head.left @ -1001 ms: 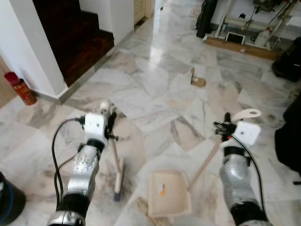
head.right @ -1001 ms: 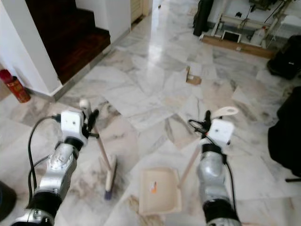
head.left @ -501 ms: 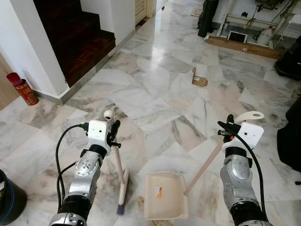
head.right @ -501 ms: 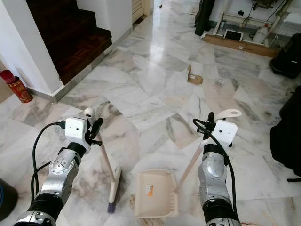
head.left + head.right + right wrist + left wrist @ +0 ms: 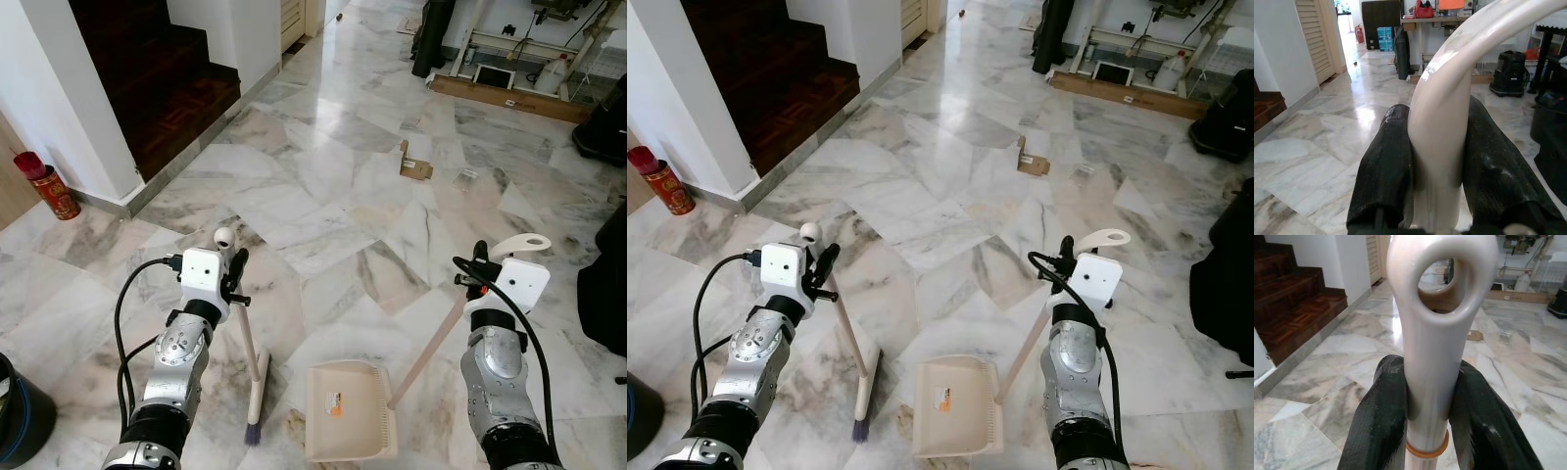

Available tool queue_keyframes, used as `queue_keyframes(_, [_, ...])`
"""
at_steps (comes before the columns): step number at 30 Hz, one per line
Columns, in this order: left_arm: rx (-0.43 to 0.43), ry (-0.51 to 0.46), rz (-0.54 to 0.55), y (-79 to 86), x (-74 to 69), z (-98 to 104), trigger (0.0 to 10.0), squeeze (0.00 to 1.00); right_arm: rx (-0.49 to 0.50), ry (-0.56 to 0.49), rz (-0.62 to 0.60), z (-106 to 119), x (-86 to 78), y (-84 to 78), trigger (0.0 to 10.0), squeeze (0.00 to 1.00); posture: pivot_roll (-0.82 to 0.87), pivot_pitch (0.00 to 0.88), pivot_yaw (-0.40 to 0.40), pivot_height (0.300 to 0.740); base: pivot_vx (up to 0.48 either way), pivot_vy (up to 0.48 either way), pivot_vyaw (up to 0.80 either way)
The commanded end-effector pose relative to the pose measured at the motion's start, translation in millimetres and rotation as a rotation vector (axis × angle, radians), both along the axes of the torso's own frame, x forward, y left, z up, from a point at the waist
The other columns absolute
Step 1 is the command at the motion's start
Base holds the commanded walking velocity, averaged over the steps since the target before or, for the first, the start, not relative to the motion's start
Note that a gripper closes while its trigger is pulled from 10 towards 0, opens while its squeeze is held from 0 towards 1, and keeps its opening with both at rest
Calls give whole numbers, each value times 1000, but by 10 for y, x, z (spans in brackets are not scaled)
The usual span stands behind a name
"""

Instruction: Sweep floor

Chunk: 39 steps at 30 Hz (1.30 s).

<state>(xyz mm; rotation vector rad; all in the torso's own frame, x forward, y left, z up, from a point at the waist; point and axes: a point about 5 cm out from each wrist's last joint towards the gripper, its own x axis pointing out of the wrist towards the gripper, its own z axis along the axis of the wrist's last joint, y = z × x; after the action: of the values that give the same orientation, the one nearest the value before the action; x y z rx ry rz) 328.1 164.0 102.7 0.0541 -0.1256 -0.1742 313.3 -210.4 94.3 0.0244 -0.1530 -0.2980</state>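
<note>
While both grippers clamp broom and dustpan, cardboard scrap ahead.

A dark wooden staircase is seen at the far left, set behind a white wall. A red cylindrical canister is stood on the floor beside that wall's base. A dark blue bin is cut off at the lower left edge. A louvred door is seen beyond the stairs. Farther off, a small brown cardboard piece is left on the marble, with a clear wrapper just beside it. A long wooden plank is laid along the far side, near a white metal frame and a white jug. Black bags are placed at the right.
</note>
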Motion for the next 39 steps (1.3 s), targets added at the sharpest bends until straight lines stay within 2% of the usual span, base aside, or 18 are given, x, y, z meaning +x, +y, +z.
queue_keyframes(1, [16, -27, 5, 17, 22, 48, 10000, 0, -11, -39, 0, 70, 2, -17, 10000, 0, 126, 82, -54, 740, 0, 0, 0])
queue_keyframes(5, [18, -28, 9, 22, 22, 47, 10000, 0, 8, -32, 1, 54, 2, -14, 10000, 0, 124, 82, -51, 740, 63, 0, 0])
queue_keyframes(11, [17, -31, 10, 22, 34, 58, 10000, 0, 19, -30, 2, 41, -5, -9, 10000, 0, 124, 80, -51, 740, 281, 0, -655])
queue_keyframes(39, [11, -48, 8, 6, 56, 82, 10000, 0, 13, -58, 33, 90, 25, 19, 10000, 0, 135, 34, -64, 740, 285, 0, 0])
